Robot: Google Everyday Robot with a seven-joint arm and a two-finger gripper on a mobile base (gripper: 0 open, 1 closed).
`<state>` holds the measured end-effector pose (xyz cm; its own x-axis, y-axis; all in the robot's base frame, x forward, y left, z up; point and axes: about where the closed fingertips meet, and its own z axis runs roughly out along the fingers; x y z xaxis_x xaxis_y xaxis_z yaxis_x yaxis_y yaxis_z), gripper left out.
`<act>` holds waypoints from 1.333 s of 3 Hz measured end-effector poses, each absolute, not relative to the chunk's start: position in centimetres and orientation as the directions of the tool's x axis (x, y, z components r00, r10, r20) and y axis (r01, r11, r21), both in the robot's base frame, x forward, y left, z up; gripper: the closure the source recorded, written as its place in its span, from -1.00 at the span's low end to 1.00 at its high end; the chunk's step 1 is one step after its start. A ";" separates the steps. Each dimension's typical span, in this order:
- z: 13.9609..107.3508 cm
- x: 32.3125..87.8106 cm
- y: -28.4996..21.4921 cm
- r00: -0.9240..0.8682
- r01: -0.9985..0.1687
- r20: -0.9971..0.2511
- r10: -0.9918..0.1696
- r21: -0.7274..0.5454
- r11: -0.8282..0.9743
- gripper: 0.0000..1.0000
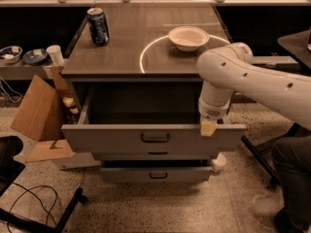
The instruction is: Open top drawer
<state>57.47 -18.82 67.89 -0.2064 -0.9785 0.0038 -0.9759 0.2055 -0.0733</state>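
The top drawer (116, 141) is pulled well out from under the brown cabinet top (126, 47). Its wide grey front carries a small dark loop handle (155, 138), and its deep box looks dark and empty. My white arm comes in from the right and points down. My gripper (208, 127) sits at the drawer front's upper edge, near its right end, well right of the handle. Two narrower grey drawers (154, 174) lie below, the lowest slightly out.
On the cabinet top stand a blue soda can (97, 26) at back left and a white bowl (188, 37) at back right. A cardboard piece (38, 108) leans left of the cabinet. Cables and a dark chair base (29, 205) lie at lower left.
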 end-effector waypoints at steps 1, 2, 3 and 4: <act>67.9 57.4 -18.7 -0.206 -0.976 0.004 -0.978 -0.073 0.206 1.00; 68.0 56.0 -19.3 -0.226 -0.973 0.009 -0.974 -0.055 0.225 1.00; 68.3 54.1 -19.3 -0.245 -0.969 0.010 -0.969 -0.026 0.245 1.00; 68.6 52.0 -19.7 -0.254 -0.967 0.015 -0.967 0.005 0.254 1.00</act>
<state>51.99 -19.67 68.58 -0.2539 -0.9671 0.0148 -0.9672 0.2540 0.0054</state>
